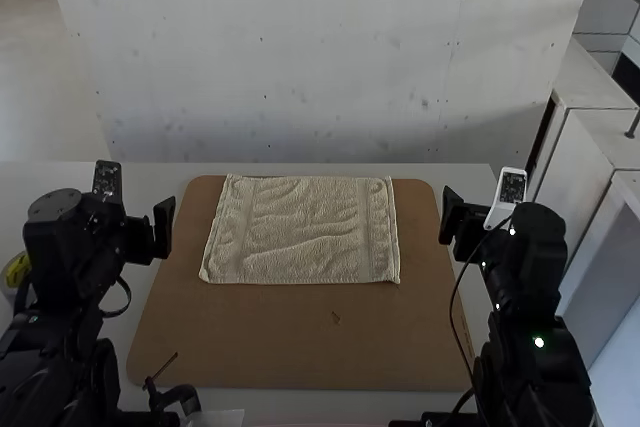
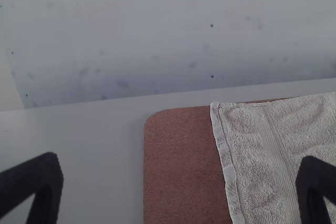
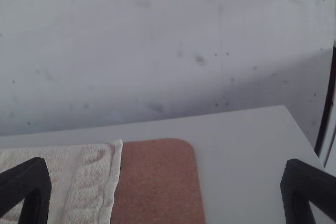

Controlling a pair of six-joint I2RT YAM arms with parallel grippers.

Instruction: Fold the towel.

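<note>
Left tool (image 1: 136,205) and right tool (image 1: 478,207) gape beyond the towel edges (image 1: 394,237).

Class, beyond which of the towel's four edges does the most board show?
The near long edge of the towel: a broad strip of brown board lies there, while strips beyond the other three edges are narrower.

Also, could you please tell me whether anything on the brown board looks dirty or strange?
One small thing: a dark mark on the brown board, in front of the towel. It stands out on the plain surface; debris or stain, I cannot tell.
</note>
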